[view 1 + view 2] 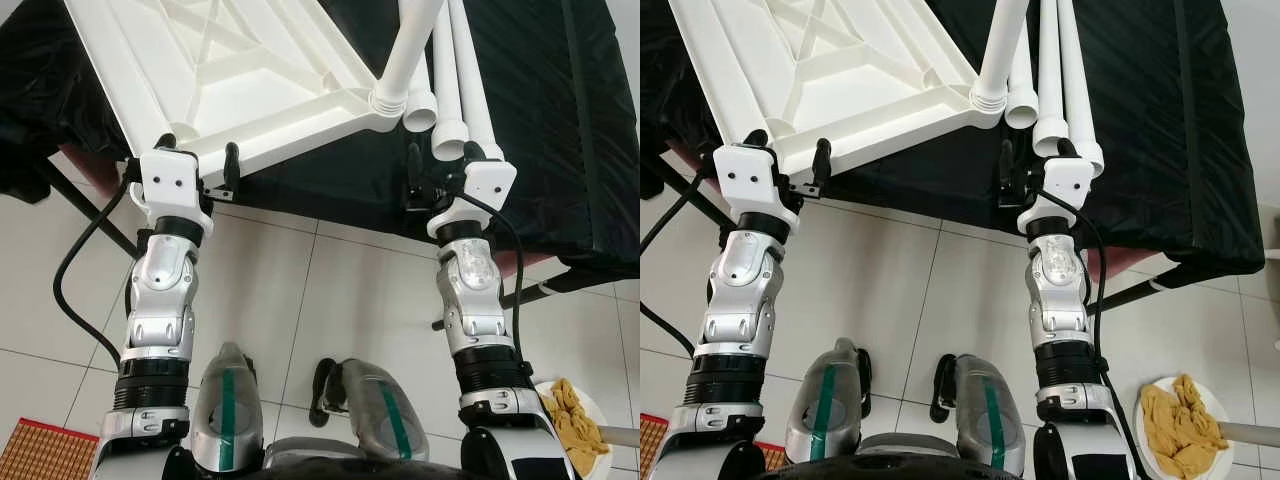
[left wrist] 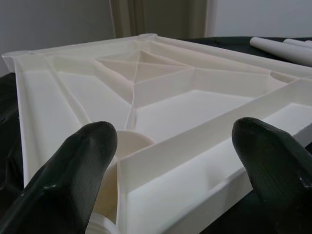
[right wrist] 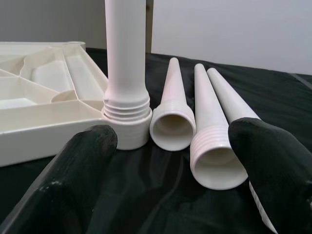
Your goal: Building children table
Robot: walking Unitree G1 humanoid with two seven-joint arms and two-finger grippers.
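Note:
A white plastic tabletop (image 1: 250, 90) lies upside down, ribs showing, on a table draped in black cloth (image 1: 540, 150). One white leg (image 1: 410, 50) stands in the tabletop's near right corner socket. Three loose legs (image 1: 452, 100) lie beside it on the cloth, threaded open ends toward me. My left gripper (image 1: 198, 155) is open at the tabletop's near left corner, its fingers (image 2: 73, 165) on either side of the rim (image 2: 195, 161). My right gripper (image 1: 440, 165) is open just before the loose legs' open ends (image 3: 214, 156), holding nothing.
The black-draped table's near edge runs just past both wrists. On the tiled floor sit a white plate (image 1: 575, 420) of yellow-brown stuff at right and a woven mat (image 1: 40, 455) at left. A black cable (image 1: 75, 260) loops beside my left arm.

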